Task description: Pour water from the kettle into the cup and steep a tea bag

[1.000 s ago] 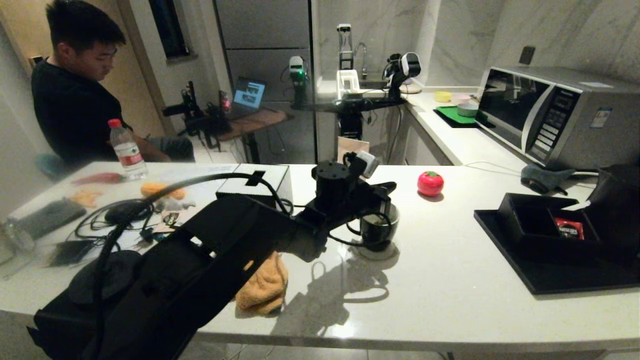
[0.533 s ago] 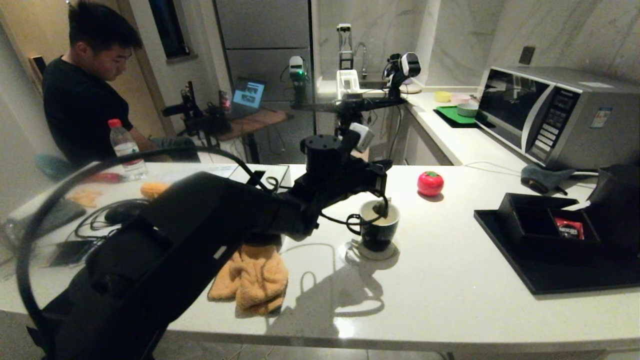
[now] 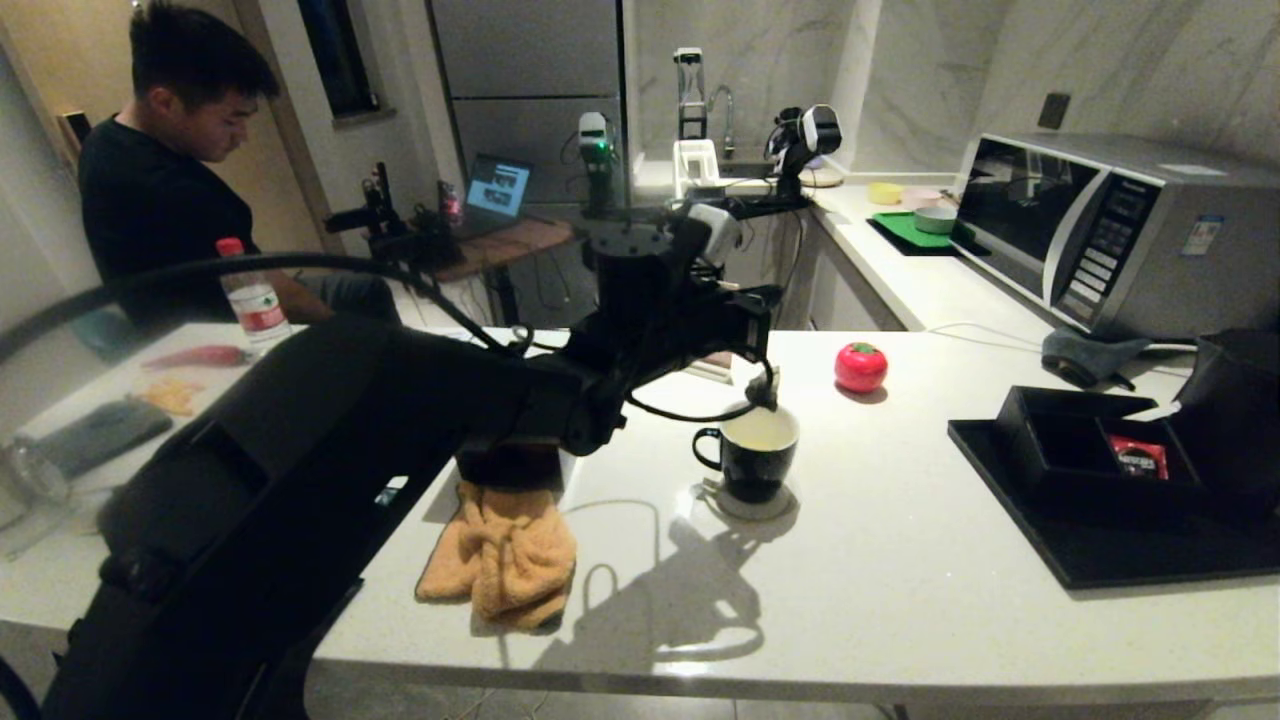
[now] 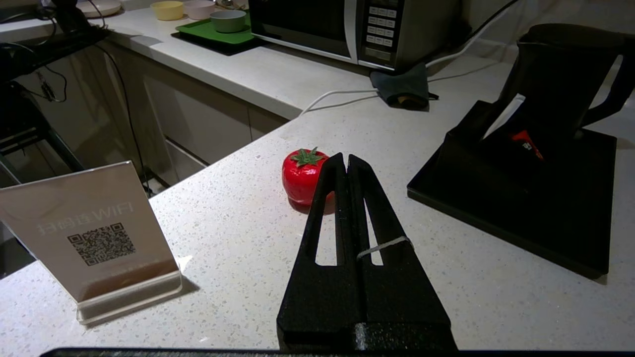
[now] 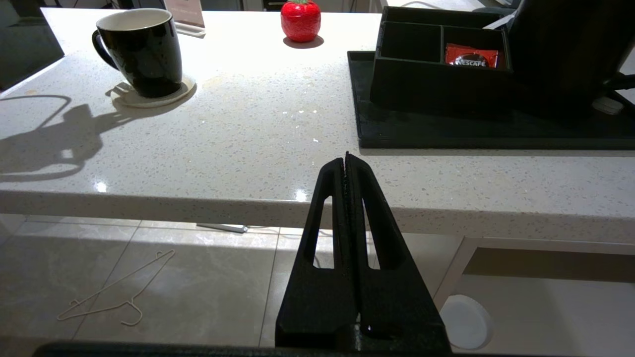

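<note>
Black cup [image 3: 752, 455] mid-counter; left pincer [image 3: 768, 392] closed above rim.

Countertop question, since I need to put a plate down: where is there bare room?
Bare countertop lies between the cup and the black tray, and in front of both toward the near edge. It is crowded left of the orange cloth, under the left arm, with cables and clutter.

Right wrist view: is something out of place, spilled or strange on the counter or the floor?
Yes: a wire hanger lies on the floor tiles below the counter edge, an odd place for it. Nothing looks spilled on the counter; the cup stands upright on its coaster.
</note>
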Available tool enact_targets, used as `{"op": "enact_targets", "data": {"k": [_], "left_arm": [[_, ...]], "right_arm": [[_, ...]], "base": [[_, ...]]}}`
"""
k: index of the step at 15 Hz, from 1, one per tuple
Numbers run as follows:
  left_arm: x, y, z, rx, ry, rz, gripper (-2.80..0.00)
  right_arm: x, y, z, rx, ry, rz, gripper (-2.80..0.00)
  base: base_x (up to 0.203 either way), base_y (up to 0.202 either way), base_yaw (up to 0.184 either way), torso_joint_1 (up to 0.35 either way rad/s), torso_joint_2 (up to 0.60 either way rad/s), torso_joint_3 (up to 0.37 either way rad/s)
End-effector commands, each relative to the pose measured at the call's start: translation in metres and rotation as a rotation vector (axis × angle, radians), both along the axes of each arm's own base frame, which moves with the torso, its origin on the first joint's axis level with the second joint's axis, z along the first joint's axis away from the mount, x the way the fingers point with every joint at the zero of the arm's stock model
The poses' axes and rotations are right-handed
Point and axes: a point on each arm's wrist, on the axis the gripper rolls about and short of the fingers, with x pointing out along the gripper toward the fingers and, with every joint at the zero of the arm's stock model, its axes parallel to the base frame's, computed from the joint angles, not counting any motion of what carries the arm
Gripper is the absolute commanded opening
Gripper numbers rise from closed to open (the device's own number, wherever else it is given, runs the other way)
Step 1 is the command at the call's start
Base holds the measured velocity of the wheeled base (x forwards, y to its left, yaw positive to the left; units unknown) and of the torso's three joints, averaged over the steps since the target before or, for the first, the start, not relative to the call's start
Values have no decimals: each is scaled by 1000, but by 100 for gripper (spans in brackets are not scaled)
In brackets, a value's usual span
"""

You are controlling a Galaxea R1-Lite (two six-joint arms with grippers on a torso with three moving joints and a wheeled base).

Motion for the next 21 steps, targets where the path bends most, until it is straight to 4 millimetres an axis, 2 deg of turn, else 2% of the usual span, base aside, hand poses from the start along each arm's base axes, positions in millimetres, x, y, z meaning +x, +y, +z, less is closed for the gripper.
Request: {"op": "enact_targets", "data": {"k": [1,21], "left_arm": [[2,-1,-6,1,3,-1,-280],[20,-18,-104,-13,-17,-5,-280]], "right_arm": [[0,0,0,0,1,1,-280],[0,0,0,0,1,1,-280]], "base": [[0,0,0,0,0,0],[0,0,0,0,0,0]]}}
